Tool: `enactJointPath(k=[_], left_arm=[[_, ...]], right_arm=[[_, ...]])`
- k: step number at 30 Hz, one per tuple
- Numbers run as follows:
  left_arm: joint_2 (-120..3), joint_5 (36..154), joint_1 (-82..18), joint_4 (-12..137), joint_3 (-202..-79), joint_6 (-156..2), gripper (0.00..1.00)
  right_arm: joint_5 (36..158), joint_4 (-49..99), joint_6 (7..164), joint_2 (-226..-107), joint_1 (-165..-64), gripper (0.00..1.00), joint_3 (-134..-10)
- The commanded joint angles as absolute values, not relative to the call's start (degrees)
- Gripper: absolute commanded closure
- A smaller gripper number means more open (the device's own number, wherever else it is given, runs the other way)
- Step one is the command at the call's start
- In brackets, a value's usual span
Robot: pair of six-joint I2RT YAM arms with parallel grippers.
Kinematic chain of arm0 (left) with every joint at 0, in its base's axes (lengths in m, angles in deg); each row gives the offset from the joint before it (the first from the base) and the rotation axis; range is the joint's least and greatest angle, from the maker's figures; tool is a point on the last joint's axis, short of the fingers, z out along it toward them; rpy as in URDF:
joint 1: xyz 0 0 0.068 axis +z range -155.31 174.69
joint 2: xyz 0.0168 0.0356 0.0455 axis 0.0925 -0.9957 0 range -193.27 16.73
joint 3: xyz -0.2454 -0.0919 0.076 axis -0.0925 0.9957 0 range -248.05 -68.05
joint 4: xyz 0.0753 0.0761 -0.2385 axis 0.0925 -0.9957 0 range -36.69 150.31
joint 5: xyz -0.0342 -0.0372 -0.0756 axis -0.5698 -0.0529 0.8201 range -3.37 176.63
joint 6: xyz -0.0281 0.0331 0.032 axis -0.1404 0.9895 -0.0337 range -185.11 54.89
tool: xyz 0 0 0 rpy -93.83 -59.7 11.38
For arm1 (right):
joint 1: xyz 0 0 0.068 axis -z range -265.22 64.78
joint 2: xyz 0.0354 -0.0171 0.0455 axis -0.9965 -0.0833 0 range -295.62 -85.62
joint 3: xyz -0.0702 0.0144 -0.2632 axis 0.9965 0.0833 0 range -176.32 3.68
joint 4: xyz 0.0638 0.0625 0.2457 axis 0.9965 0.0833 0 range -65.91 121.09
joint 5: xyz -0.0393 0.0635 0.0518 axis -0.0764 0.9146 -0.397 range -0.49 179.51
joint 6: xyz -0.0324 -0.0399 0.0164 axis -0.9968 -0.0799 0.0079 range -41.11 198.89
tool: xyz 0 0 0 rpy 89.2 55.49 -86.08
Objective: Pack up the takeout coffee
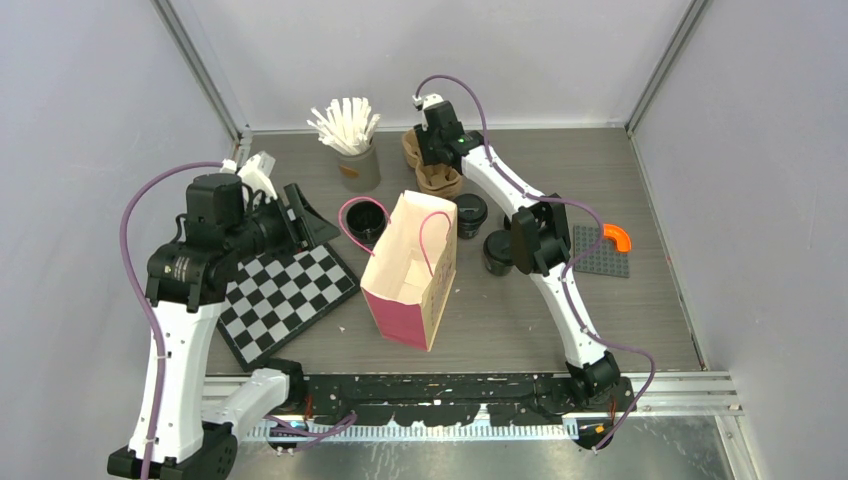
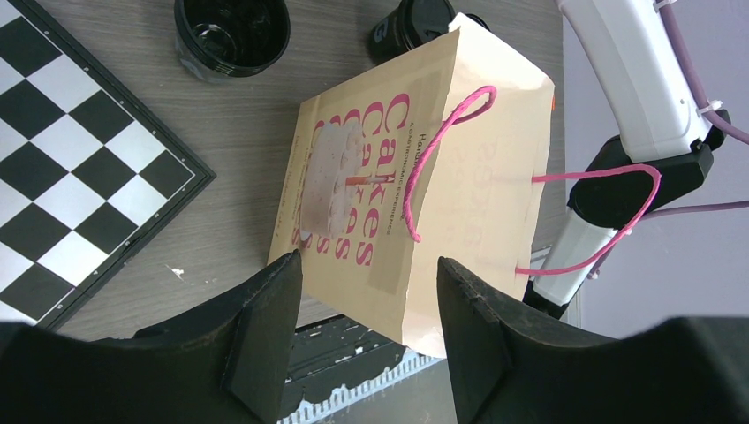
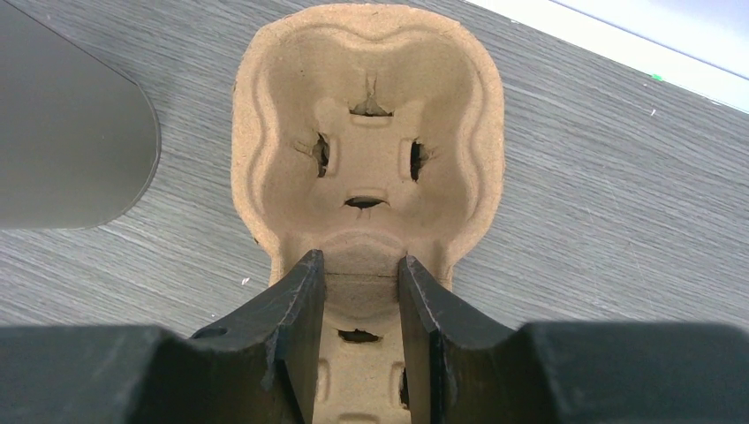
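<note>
- The right gripper (image 3: pixel 360 305) has its fingers (image 3: pixel 296 327) clamped on the narrow waist of a brown pulp cup carrier (image 3: pixel 366 115). The carrier lies flat near the middle of the far edge of the worktop (image 1: pixel 640 325), and the pocket in view is bare.
- The left gripper (image 2: pixel 366 331) hangs over the worktop's left side, fingers well apart and holding nothing. It looks down on a paper bag (image 2: pixel 353 203) and a chessboard (image 2: pixel 71 159).
- The coffee sits unpacked around the middle of the worktop. An open cup (image 1: pixel 366 221) with no lid stands just beyond the bag's left side, and a lidded cup (image 1: pixel 470 212) just beyond its right side. A third cup (image 1: pixel 497 252) stands to the right, partly hidden by the right arm, so its top cannot be made out.
- The bag stands upright at the centre, mouth open, and nothing shows inside it. Whether the open cup holds any drink cannot be told.
- The carrier could go wrong first: thin pulp pinched at one narrow spot may crumple, or the tray may swing and slip once it is lifted.
- A cup of sticks (image 1: pixel 352 150) stands just beside the carrier, and a careless sweep toward the left could knock it over.
- The light bag may topple if the carrier catches its rim or pink handles, and the open cup could spill if it is bumped.
</note>
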State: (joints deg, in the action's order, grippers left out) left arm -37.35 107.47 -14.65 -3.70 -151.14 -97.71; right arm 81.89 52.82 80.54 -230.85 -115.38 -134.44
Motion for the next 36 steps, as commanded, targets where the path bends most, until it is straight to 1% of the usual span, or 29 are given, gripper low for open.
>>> enactJointPath(k=[1,16,20,30,36], left_arm=[[-36.4,108.3,-14.5,-1.9,-151.3,-97.7,0.41],[-35.3,108.1,-14.5,-1.0,-150.2,-97.6,0.4],[-34.2,108.6,-14.5,0.3,-148.2,-98.3,0.4],[-31.3,107.6,-14.5,0.6,-147.4,-100.3,0.4],[-31.7,108.0,-14.5,0.6,-149.6,-100.9,0.38]], right_arm=[[82.9,48.9,81.2,-224.9,-115.1,0.63,-137.2],[83.6,47.6,82.8,-221.6,-114.1,0.63,-137.3],[83.0,48.5,83.0,-219.7,-114.1,0.63,-137.1],[79.8,53.5,86.5,-211.0,-114.1,0.64,-136.4],[79.2,60.2,91.1,-202.3,-114.1,0.65,-133.9]])
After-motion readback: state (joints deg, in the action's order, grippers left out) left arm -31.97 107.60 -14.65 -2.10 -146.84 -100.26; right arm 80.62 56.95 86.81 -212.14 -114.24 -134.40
